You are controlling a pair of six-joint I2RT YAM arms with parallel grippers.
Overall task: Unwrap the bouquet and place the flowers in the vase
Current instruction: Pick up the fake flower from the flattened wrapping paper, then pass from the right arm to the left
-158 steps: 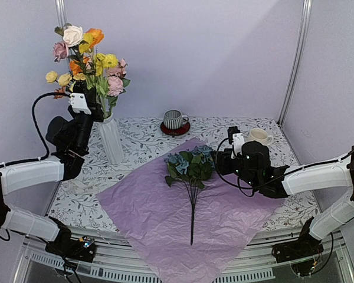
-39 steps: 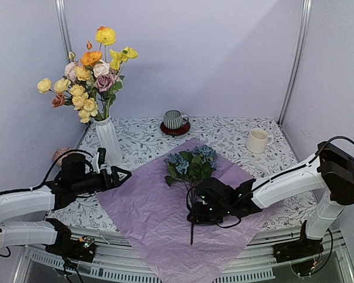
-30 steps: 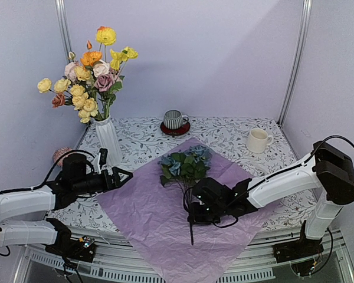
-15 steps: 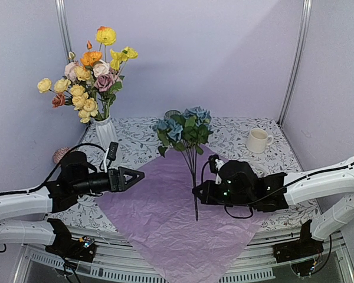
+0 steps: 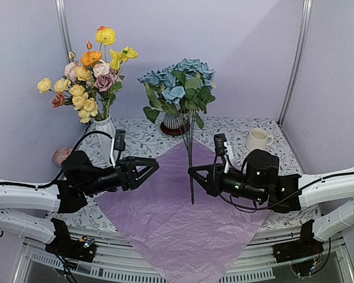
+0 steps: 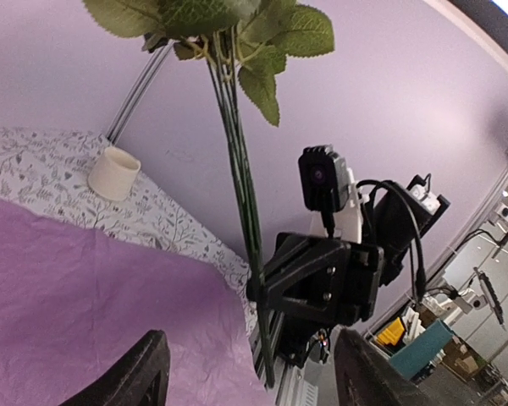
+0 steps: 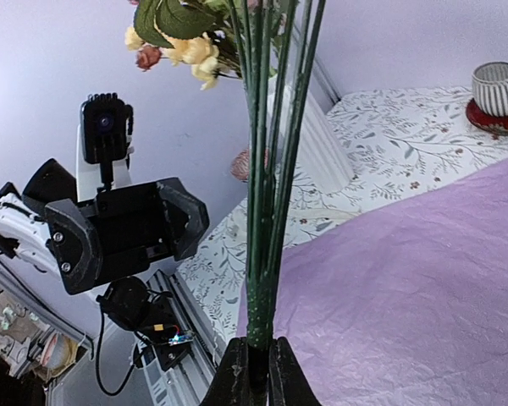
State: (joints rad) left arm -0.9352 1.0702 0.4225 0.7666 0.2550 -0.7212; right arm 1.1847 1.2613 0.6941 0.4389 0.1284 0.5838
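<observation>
A bunch of dusty-blue flowers (image 5: 177, 85) stands upright above the table, and my right gripper (image 5: 193, 172) is shut on the lower part of its green stems (image 7: 267, 169). The pink-lilac paper (image 5: 177, 218) of the bouquet lies spread flat below. My left gripper (image 5: 150, 170) is open and points right at the stems (image 6: 241, 186), a short way off, with nothing between its fingers (image 6: 140, 372). The white ribbed vase (image 5: 108, 132) at the back left holds orange, yellow and pink flowers (image 5: 91, 71).
A grey striped mug (image 5: 172, 122) on a red coaster stands behind the blue bunch, partly hidden. A cream mug (image 5: 257, 140) is at the back right. A small pink ball (image 5: 61, 155) lies left of the vase. Walls close in the back and sides.
My right gripper has raised the blue bunch from lying on the paper to upright. My left gripper has moved right towards the stems, its jaws much wider.
</observation>
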